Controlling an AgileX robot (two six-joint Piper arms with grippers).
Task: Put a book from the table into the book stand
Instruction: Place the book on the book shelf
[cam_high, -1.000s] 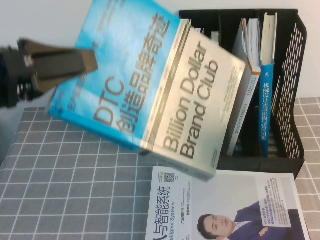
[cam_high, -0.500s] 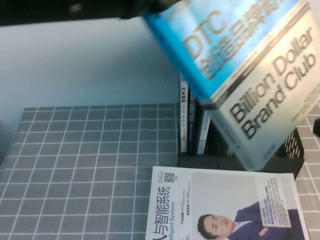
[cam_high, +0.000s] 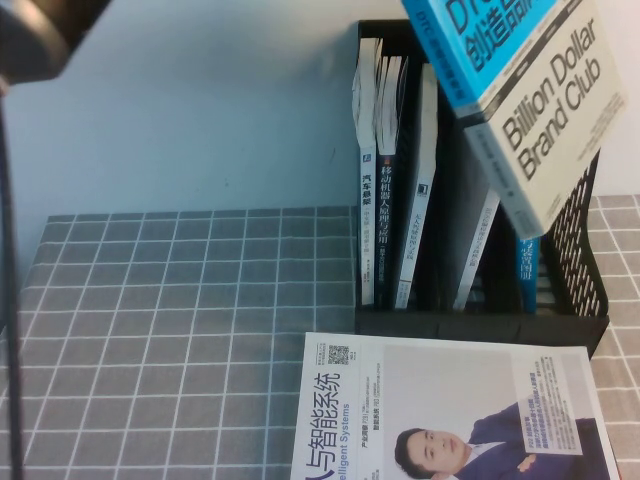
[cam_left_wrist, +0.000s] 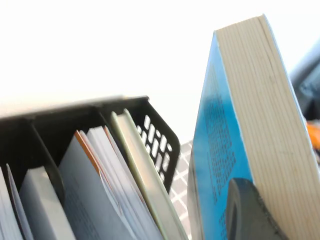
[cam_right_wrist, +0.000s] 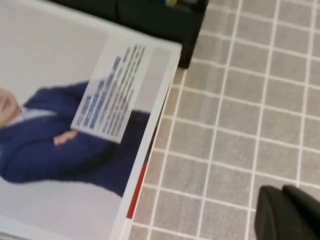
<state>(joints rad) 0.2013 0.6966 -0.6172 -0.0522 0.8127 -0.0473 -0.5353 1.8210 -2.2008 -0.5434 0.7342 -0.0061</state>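
**High view: blue book held tilted above the black book stand**

In the upper right of the high view, the book (cam_high: 535, 100) hangs in the air over the book stand (cam_high: 585, 250). Its cover faces the camera, with the bright blue band uppermost and the pale grey part reading "Billion Dollar Brand Club" below. Its long axis runs on a slant, from the top edge of the frame down toward the right, and its lowest corner points into the right-hand end of the stand, in front of the mesh side.

The stand already has several upright books in its slots, among them a blue-spined book (cam_high: 527, 270) partly hidden behind the held one. In front of the stand, at the lower middle of the frame, a white book showing a man in a suit (cam_high: 440, 415) lies flat on the table (cam_high: 180, 330).

The left wrist view shows the left gripper (cam_left_wrist: 250, 210) closed on the book, one dark finger (cam_left_wrist: 247, 212) pressed against its blue cover beside the cream page edges, with the stand's slots below.

In the right wrist view the right gripper (cam_right_wrist: 287, 215) sits low over the grey grid cloth near the white book's corner; its fingers are together.
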